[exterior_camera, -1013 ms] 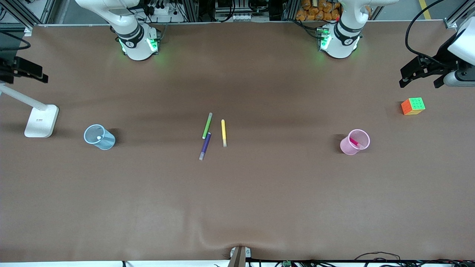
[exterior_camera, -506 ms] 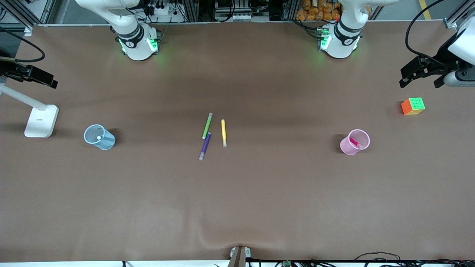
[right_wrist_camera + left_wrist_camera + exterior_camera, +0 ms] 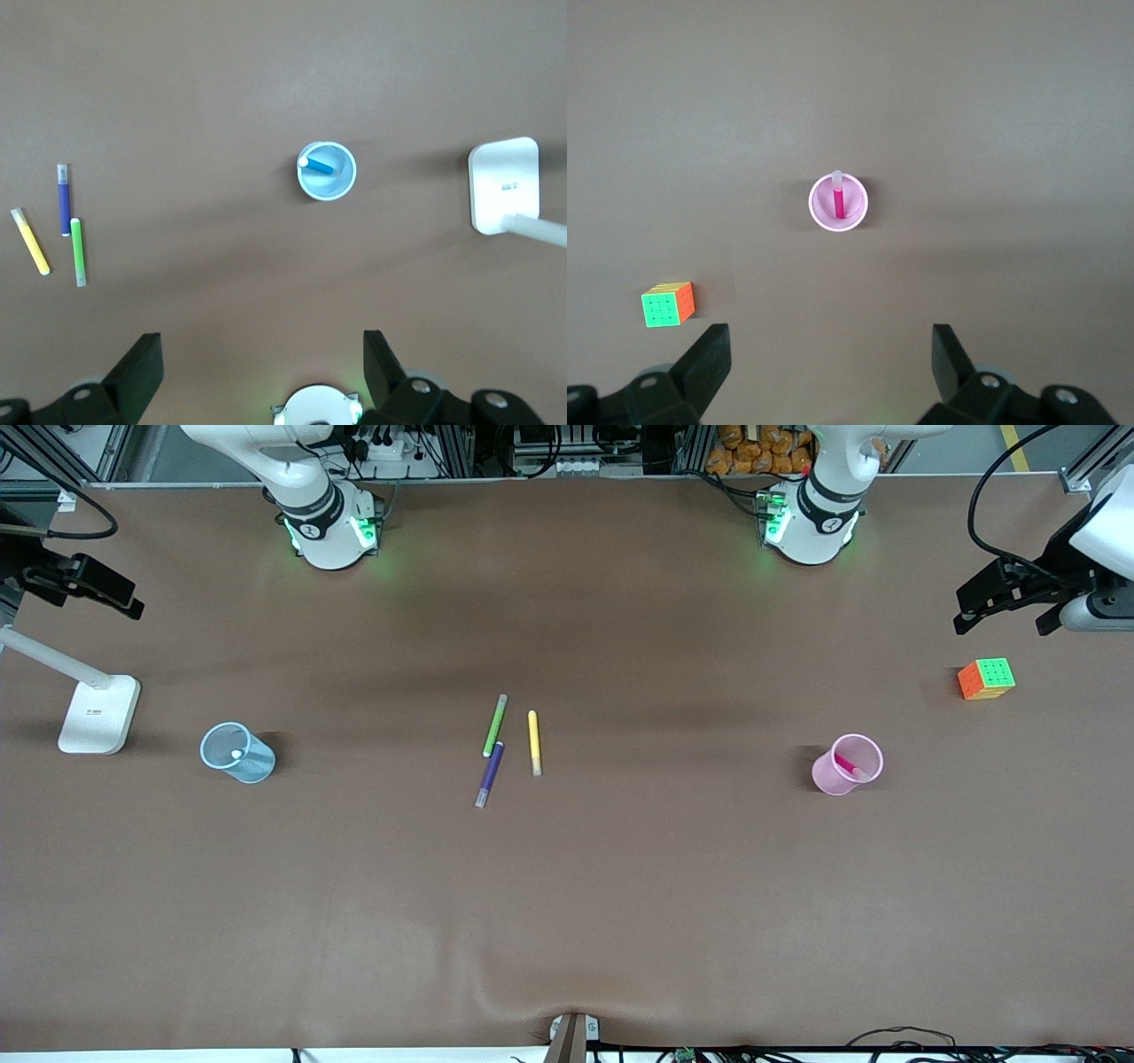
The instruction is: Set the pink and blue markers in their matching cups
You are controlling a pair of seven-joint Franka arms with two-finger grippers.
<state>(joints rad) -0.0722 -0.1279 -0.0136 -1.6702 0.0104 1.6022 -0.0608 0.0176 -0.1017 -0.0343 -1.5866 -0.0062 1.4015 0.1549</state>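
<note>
The pale blue cup [image 3: 236, 752] stands toward the right arm's end of the table, with the blue marker [image 3: 317, 165] leaning inside it. The pale pink cup [image 3: 848, 763] stands toward the left arm's end, with the pink marker [image 3: 846, 764] inside it. The right wrist view shows the blue cup [image 3: 327, 171]; the left wrist view shows the pink cup [image 3: 838, 203] and pink marker [image 3: 839, 199]. My right gripper [image 3: 261, 347] is open and empty, high over the table's end near the lamp. My left gripper [image 3: 830, 341] is open and empty, high over the table near the cube.
A green pen [image 3: 495, 724], a purple pen [image 3: 489, 774] and a yellow pen [image 3: 534, 742] lie together mid-table. A colourful cube [image 3: 986, 678] sits at the left arm's end. A white lamp base [image 3: 97, 713] stands beside the blue cup at the right arm's end.
My right gripper has shifted a little toward the table's middle and the robots' bases, high above the lamp. The left arm, cups and pens have not moved.
</note>
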